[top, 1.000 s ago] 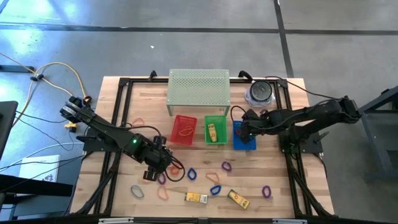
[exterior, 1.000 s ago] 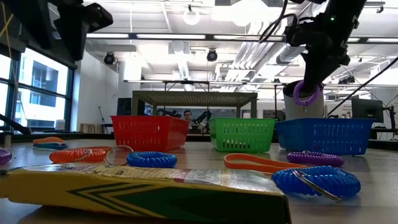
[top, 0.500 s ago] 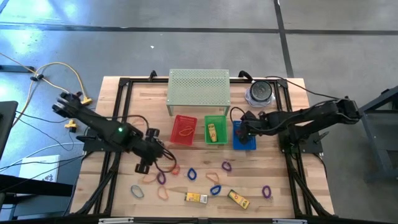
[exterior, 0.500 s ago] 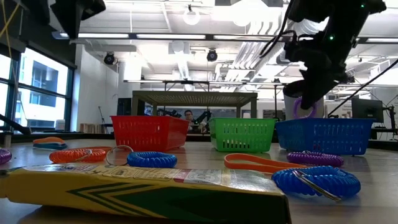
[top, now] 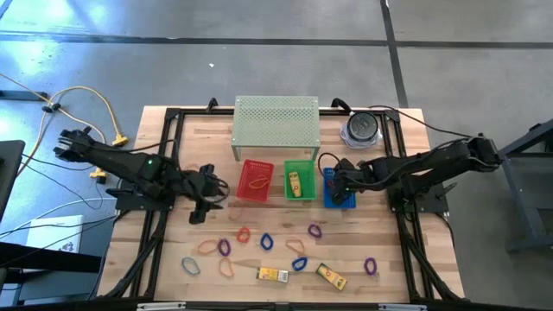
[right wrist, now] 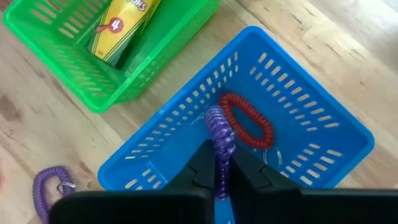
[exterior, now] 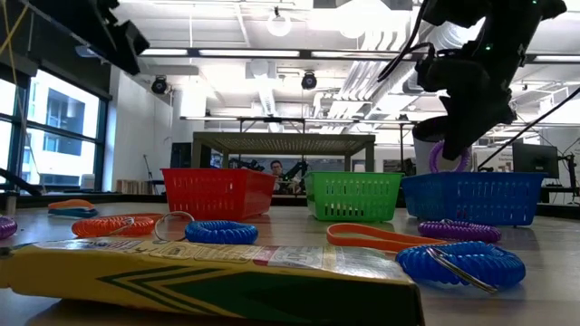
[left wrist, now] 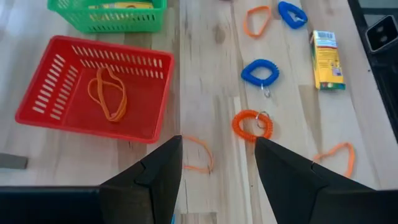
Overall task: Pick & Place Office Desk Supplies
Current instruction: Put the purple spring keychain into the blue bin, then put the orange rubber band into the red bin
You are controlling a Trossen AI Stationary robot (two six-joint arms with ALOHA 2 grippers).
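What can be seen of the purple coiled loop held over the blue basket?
The purple coiled plastic loop hangs upright, pinched by the right gripper, which is shut on it. It dangles over the blue slotted plastic basket, just above a red coiled loop lying inside. In the low view it shows above the basket's rim.

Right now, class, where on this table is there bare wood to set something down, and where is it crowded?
Bare wood lies left of the red basket and right of the blue basket. The front strip with loops and yellow boxes is crowded.
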